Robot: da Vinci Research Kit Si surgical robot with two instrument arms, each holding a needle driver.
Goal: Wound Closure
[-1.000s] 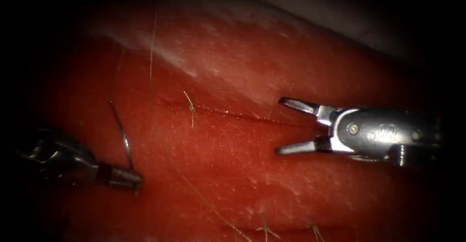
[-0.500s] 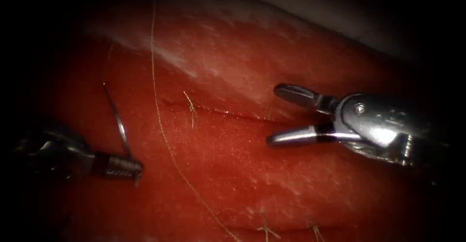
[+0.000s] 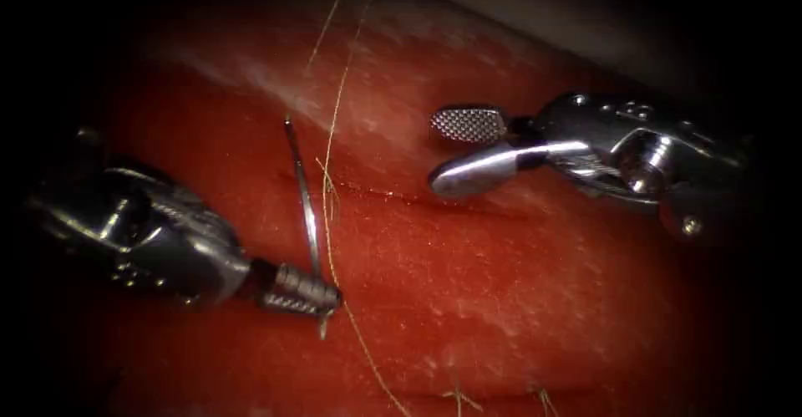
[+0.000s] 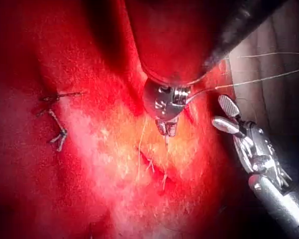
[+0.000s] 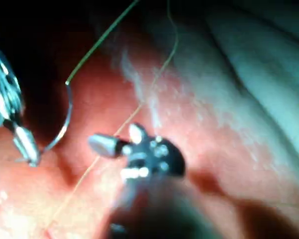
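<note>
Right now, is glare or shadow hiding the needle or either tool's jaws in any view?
Endoscope view: dark edges shade the left tool behind its jaws, which are lit and shut on the needle near one end. The needle looks free of the tissue, by the left end of the cut. Glare streaks the open, empty right tool. Right wrist view: the needle's arc and the thread stand out against shadow.

Pale, maybe cloth, bkgd surface [image 3: 585, 24] beyond far edge.
</note>
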